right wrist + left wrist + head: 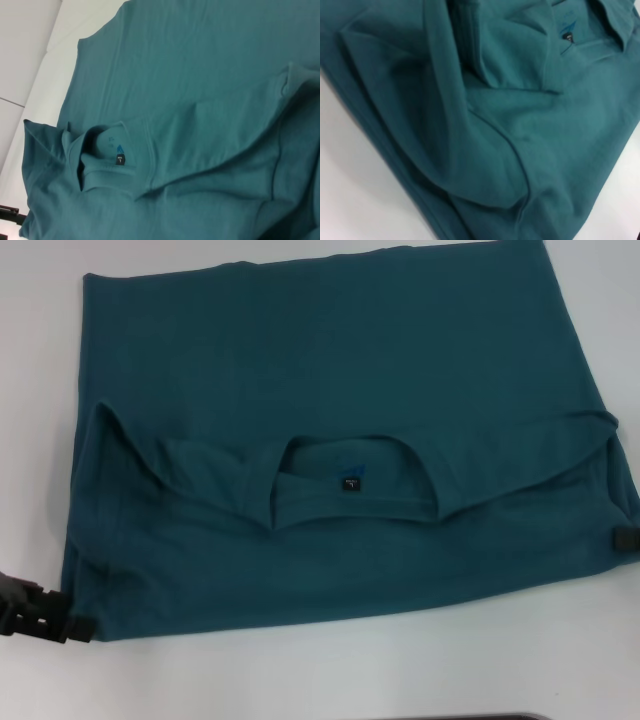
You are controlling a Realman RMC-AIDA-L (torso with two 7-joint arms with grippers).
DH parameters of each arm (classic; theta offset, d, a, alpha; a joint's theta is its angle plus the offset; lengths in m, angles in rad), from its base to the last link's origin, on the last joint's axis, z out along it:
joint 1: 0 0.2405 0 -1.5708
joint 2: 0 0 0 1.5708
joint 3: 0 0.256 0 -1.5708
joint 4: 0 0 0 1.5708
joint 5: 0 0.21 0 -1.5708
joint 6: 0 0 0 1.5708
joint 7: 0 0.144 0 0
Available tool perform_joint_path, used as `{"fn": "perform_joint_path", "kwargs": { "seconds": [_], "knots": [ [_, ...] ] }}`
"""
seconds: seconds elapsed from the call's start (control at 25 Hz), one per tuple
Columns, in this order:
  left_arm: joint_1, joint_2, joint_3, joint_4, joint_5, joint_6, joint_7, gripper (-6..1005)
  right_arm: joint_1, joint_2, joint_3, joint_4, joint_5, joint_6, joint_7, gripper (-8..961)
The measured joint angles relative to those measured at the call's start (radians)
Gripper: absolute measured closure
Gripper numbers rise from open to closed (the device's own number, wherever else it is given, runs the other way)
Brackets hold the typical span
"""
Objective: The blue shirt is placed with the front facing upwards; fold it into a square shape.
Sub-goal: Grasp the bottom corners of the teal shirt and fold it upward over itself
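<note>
Nearest, the left end effector (40,612) sat at the near left corner of the blue shirt (330,420); its fingers were open. Across the table (350,670), the right end effector (625,540) apparently touched the right edge, its state hidden. Between them the shirt lay folded, widthwise.

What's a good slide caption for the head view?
Partly folded blue shirt on white table, left hand and right hand at its near corners.
</note>
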Motion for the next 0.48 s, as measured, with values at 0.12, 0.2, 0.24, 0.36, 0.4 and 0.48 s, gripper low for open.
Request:
{"fn": "perform_joint_path", "kwargs": {
  "seconds": [0.12,0.2,0.24,0.36,0.4,0.48],
  "knots": [
    [0.000,0.001,0.000,0.001,0.010,-0.002,-0.004,266,0.000,0.000,0.000,0.000,0.000,0.000,0.001,922],
    [-0.002,0.000,0.000,0.003,0.017,-0.003,-0.004,265,0.000,0.000,0.000,0.000,0.000,0.000,0.001,922],
    [-0.005,-0.001,0.001,0.005,0.021,-0.003,-0.005,265,0.000,0.000,0.000,0.000,0.000,0.000,0.001,922],
    [-0.010,-0.002,0.005,0.005,0.029,-0.003,-0.006,265,0.000,0.000,0.000,0.000,0.000,0.000,0.001,922],
    [-0.010,-0.003,0.007,0.004,0.029,-0.002,-0.006,265,0.000,0.000,0.000,0.000,0.000,0.000,0.001,922],
    [-0.014,-0.003,0.010,0.006,0.030,-0.002,-0.006,265,0.000,0.000,0.000,0.000,0.000,0.000,0.001,922]
  ]
}}
